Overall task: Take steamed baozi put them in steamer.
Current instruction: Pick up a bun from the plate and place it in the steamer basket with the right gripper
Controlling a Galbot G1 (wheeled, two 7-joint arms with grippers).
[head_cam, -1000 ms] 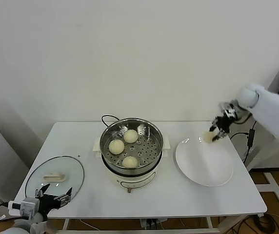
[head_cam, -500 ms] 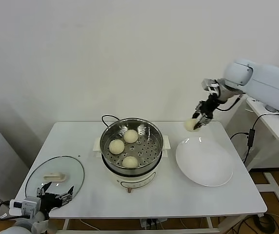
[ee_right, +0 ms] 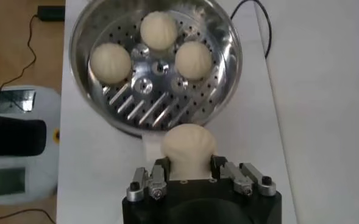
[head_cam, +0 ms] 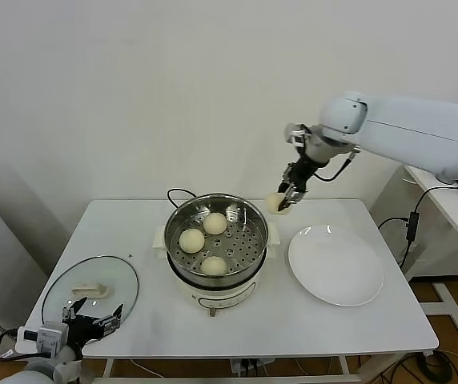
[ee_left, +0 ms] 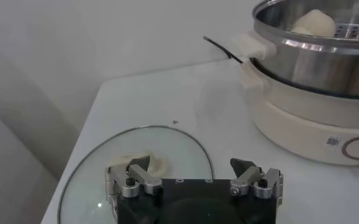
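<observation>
The steamer (head_cam: 249, 210) stands mid-table, a shiny steel pot on a white base. Three baozi lie on its perforated floor (head_cam: 214, 223) (head_cam: 190, 240) (head_cam: 213, 265); they also show in the right wrist view (ee_right: 159, 29) (ee_right: 110, 62) (ee_right: 194, 59). My right gripper (head_cam: 283, 202) is shut on the fourth baozi (head_cam: 275, 203) and holds it in the air just beyond the steamer's right rim; the bun shows between the jaws in the right wrist view (ee_right: 188, 145). My left gripper (ee_left: 194, 168) is open and empty, parked low at the table's front left over the glass lid.
A flat white plate (head_cam: 335, 265) lies bare to the right of the steamer. A round glass lid (head_cam: 90, 290) with a cream handle (head_cam: 90, 290) lies at the front left. The steamer's black cord (head_cam: 178, 193) loops behind it.
My right gripper has carried the baozi leftward from above the plate's far edge to just beside the steamer's right rim. The left arm has stayed put.
</observation>
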